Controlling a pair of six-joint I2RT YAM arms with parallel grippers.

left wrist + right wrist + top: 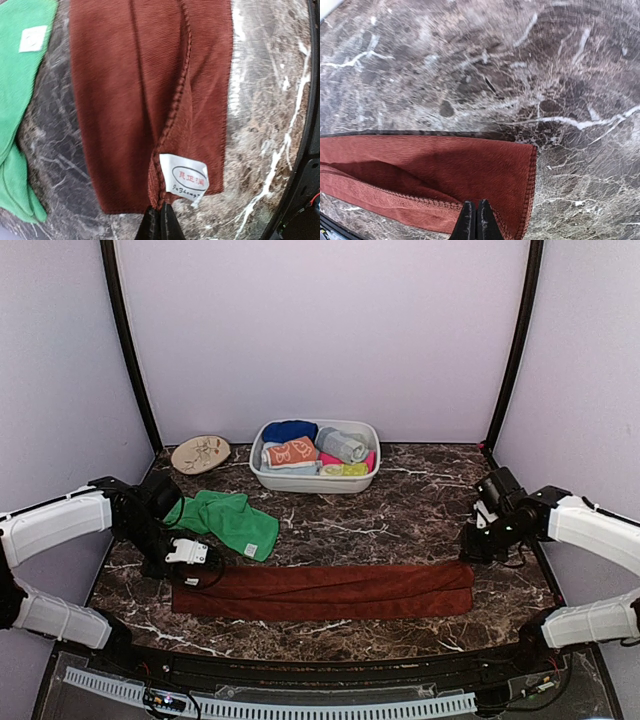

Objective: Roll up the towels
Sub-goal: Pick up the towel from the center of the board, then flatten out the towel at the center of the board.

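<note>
Across the tabletop (400, 520) the rust-brown towel (325, 590) is stretched flat, not yet rolled; its ends are pinched by the left hand (160, 222) and right hand (474, 220); the green towel (228, 520) is left crumpled.

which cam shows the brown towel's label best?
Left wrist: white label close up on the rust-brown towel, print visible. Top external shows the whole towel, label only a small white patch; right wrist shows only the other end.
</note>
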